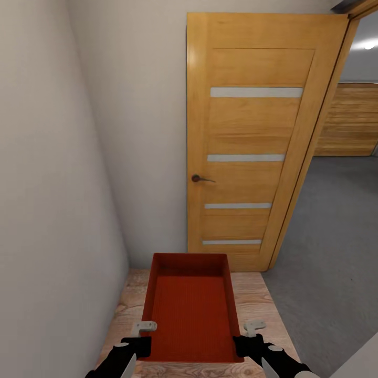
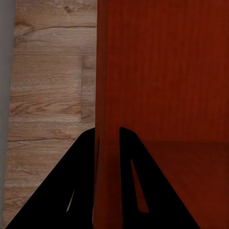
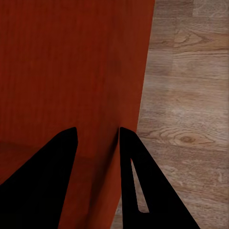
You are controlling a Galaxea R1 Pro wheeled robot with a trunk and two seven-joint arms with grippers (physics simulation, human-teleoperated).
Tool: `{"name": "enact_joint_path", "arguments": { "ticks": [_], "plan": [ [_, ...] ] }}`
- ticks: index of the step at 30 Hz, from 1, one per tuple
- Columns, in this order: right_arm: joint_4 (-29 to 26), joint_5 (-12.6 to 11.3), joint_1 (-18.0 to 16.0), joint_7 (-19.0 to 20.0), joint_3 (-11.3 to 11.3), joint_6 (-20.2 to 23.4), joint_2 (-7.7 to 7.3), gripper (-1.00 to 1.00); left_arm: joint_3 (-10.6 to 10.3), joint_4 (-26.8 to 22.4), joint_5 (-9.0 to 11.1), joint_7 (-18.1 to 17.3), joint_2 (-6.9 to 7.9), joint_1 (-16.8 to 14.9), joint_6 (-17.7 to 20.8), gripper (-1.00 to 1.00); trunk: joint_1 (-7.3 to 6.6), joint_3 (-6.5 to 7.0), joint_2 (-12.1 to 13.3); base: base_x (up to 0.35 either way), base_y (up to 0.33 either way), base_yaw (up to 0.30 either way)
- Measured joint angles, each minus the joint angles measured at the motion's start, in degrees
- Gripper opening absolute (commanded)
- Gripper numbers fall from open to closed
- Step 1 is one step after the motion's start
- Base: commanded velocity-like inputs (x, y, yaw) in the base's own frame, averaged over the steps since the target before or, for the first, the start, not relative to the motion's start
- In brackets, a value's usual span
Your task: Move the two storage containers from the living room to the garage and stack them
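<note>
An orange-red storage container (image 1: 191, 310) hangs low in front of me over the light wood-plank floor, carried between both arms. My left gripper (image 1: 140, 345) is shut on its left wall, and the left wrist view shows the black fingers (image 2: 83, 181) pinching that wall of the container (image 2: 162, 71). At the opposite side my right gripper (image 1: 244, 346) is shut on the right wall; its fingers (image 3: 131, 181) straddle the wall of the container (image 3: 71, 62). The bin is empty inside. Through the doorway at the right lies dark grey concrete floor (image 1: 331, 236).
A pale wall (image 1: 47, 184) runs close along my left. Straight ahead an orange wooden door (image 1: 252, 142) with a dark handle (image 1: 199, 179) stands swung open. Wood-plank flooring (image 1: 257, 304) ends at the doorway. A wooden slatted wall (image 1: 352, 121) shows far right.
</note>
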Motion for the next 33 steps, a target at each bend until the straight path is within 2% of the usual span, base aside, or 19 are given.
{"name": "enact_joint_path", "arguments": {
  "ticks": [10, 25, 33],
  "plan": [
    [0.02, 0.04, 0.0, -0.05, -0.01, -0.46, 0.01, -1.0, -0.1, -0.01, 0.05, -0.01, 0.03, 0.0, -0.37, -1.0, 0.0, 0.0, 0.0, 0.0, 0.0, 0.0],
    [-0.28, -0.83, -0.02, -0.09, 1.16, -0.81, -0.22, -1.0, 0.17, 0.92, 0.3, 0.09, -0.16, 0.01, -2.24, -1.0, 0.0, 0.01, 0.01, 0.0, 0.0, -0.003],
    [-0.31, -0.87, -0.01, -0.19, 1.36, -0.8, -0.2, -1.0, 0.29, 1.31, 0.4, 0.03, -0.14, -0.01, -2.67, -1.0, 0.0, 0.01, 0.01, 0.0, 0.0, -0.211]
  ]
}}
